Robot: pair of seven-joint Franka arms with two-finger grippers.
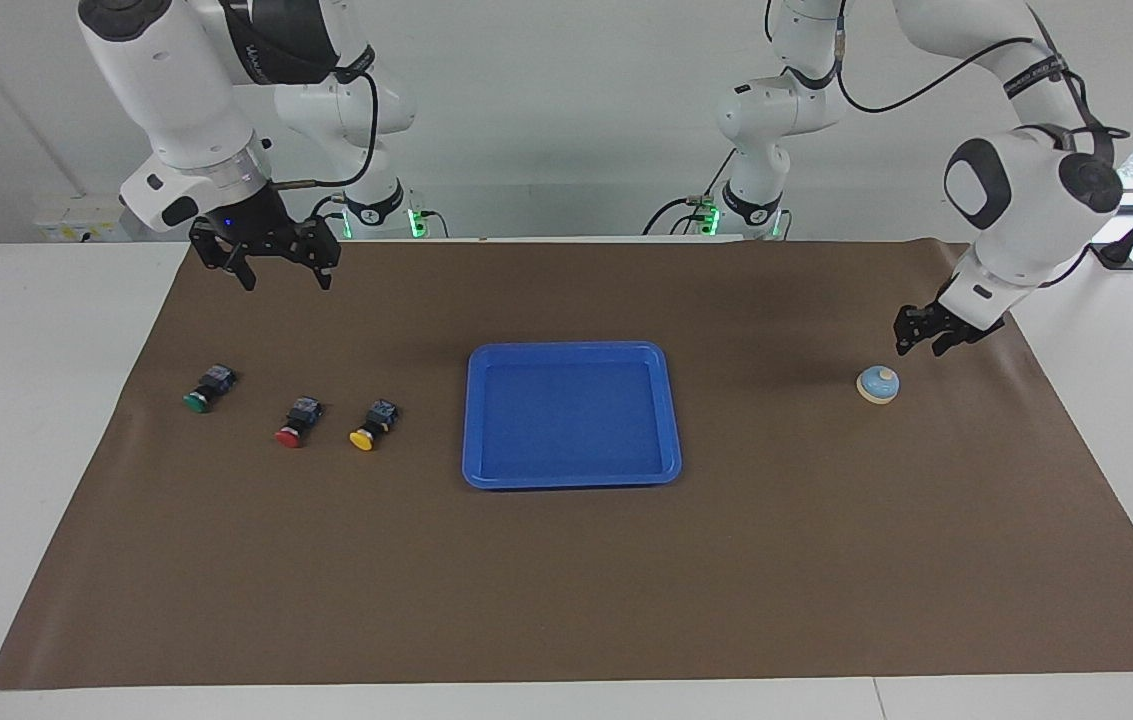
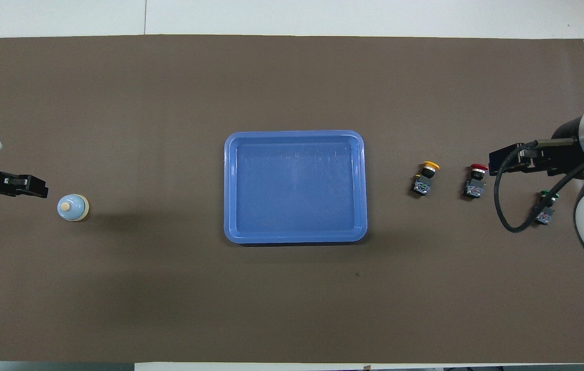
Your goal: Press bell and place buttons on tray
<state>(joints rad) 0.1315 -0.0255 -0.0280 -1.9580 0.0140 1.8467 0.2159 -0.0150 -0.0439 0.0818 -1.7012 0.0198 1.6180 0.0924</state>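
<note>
The bell (image 1: 878,384) sits on the brown mat (image 1: 566,560) toward the left arm's end of the counter, nothing touching it. The left claw (image 1: 923,341) hangs in the air just off the bell at about one o'clock in the facing view, fingers parted, empty. The blue tray (image 1: 571,414) lies mid-mat. At its nine o'clock stand the yellow button (image 1: 372,424), red button (image 1: 297,422) and green button (image 1: 207,388). The right claw (image 1: 281,274) waits wide and empty above the mat's edge by the robots.
</note>
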